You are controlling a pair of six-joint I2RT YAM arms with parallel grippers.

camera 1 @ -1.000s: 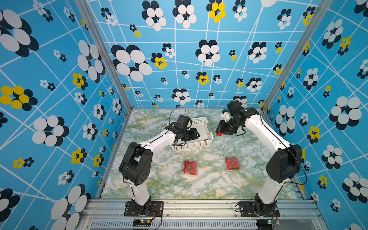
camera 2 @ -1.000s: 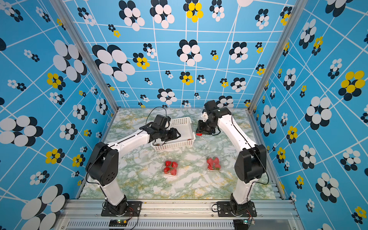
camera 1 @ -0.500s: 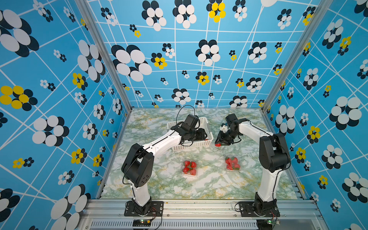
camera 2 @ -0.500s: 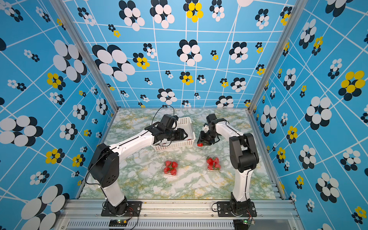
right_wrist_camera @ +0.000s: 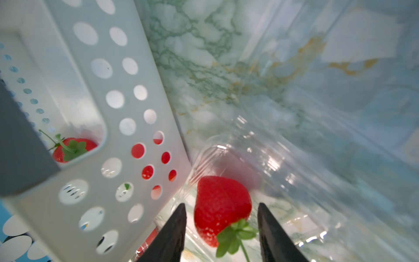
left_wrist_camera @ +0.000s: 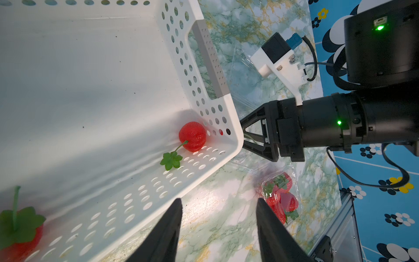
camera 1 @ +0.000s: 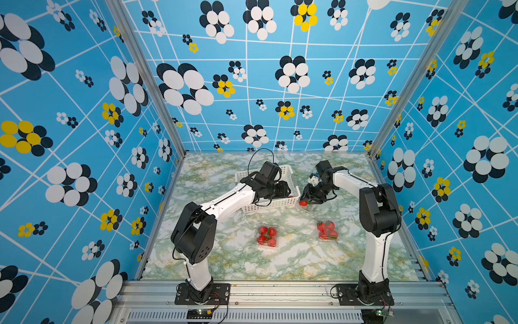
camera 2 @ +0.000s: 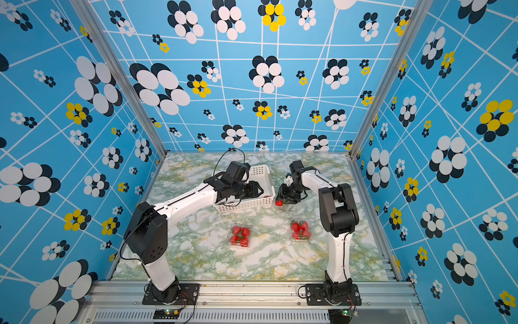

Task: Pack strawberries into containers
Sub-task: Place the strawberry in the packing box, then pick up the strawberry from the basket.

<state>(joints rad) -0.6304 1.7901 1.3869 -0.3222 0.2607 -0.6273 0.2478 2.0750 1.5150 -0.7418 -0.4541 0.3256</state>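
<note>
Strawberry [right_wrist_camera: 217, 192] is sitting in the container [right_wrist_camera: 267, 163] beside the basket [right_wrist_camera: 118, 81], so you are holding your right end effector [right_wrist_camera: 221, 205] open.

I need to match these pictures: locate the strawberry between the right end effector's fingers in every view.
In a top view: the strawberry just off the white basket's near corner, right arm's side.
In a top view: same place.
Left wrist: not visible, behind the basket's corner.
Right wrist: low centre of the picture.
Shared landmark: the white basket.
</note>
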